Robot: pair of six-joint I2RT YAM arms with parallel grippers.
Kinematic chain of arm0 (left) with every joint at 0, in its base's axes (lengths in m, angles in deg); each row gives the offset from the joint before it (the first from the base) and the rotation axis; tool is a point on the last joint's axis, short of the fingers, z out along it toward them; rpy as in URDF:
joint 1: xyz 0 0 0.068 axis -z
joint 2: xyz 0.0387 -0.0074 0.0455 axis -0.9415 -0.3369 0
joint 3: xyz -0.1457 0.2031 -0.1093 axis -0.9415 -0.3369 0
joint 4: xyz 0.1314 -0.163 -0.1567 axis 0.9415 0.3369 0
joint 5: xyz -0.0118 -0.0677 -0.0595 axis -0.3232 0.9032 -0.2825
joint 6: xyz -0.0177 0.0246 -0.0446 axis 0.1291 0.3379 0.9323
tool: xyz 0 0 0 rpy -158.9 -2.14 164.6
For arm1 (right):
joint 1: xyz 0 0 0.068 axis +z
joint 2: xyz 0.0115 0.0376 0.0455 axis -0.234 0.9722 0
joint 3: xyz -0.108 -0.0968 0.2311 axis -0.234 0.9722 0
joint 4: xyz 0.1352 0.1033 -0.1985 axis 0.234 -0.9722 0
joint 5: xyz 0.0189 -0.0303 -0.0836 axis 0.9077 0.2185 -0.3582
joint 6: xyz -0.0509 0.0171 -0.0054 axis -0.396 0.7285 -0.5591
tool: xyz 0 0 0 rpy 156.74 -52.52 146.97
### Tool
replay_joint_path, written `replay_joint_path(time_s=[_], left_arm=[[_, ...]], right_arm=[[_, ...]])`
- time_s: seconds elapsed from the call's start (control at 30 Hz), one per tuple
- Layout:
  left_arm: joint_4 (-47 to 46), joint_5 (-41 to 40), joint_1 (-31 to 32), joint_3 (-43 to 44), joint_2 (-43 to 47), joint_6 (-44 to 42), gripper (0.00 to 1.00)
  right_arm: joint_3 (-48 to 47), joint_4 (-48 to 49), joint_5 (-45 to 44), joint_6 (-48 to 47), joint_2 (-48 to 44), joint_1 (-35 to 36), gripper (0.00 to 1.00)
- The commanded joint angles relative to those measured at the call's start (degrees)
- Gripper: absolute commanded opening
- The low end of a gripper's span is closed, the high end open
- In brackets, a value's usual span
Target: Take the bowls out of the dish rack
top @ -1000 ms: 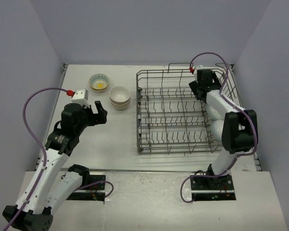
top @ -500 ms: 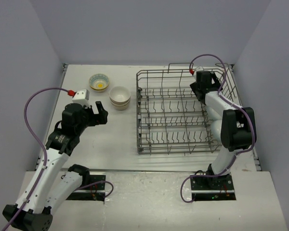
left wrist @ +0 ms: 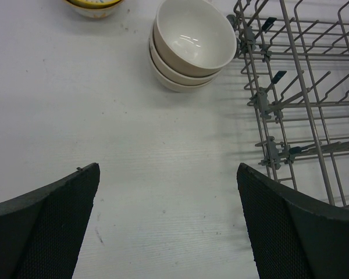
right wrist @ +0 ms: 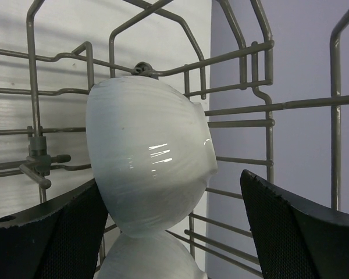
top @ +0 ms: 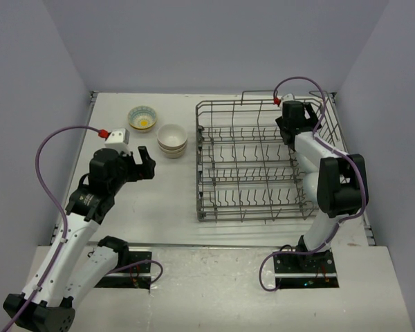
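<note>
In the right wrist view a white bowl (right wrist: 148,157) stands on its side among the tines in the far right corner of the dish rack (top: 249,166). The top of another white bowl (right wrist: 145,258) shows just below it. My right gripper (right wrist: 170,181) is open and straddles the upper bowl. The left finger sits close against it, and a gap remains at the right finger. My left gripper (left wrist: 168,232) hangs open over bare table left of the rack, with nothing between its fingers. Ahead of it stands a stack of beige bowls (left wrist: 192,46), and beyond that a patterned bowl (left wrist: 96,6).
The rack's wire wall (left wrist: 302,99) runs close along the right of my left gripper. From above, the bowl stack (top: 172,140) and the patterned bowl (top: 142,118) sit at the far left of the table. The rack's wires and back rim (right wrist: 238,52) closely surround my right gripper.
My right gripper has pushed a little farther into the rack's far right corner, and its jaws have narrowed slightly. The left arm has not moved.
</note>
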Motion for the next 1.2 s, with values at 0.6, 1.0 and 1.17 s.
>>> replay_joint_path(time_s=[0.6, 1.0, 1.17], left_arm=[[-2.62, 1.7, 0.85, -0.21, 0.95, -1.35, 1.0], [-2.71, 2.22, 1.11, -0.21, 1.12, -1.44, 1.0], [-2.71, 2.4, 1.2, -0.2, 1.13, -1.53, 1.0]], right_arm=[[0.85, 10.56, -6.72, -5.26, 1.43, -0.83, 0.62], [2.61, 15.13, -10.42, -6.76, -0.85, -0.83, 0.6], [3.05, 17.06, -11.03, -7.81, -1.99, -0.83, 0.6]])
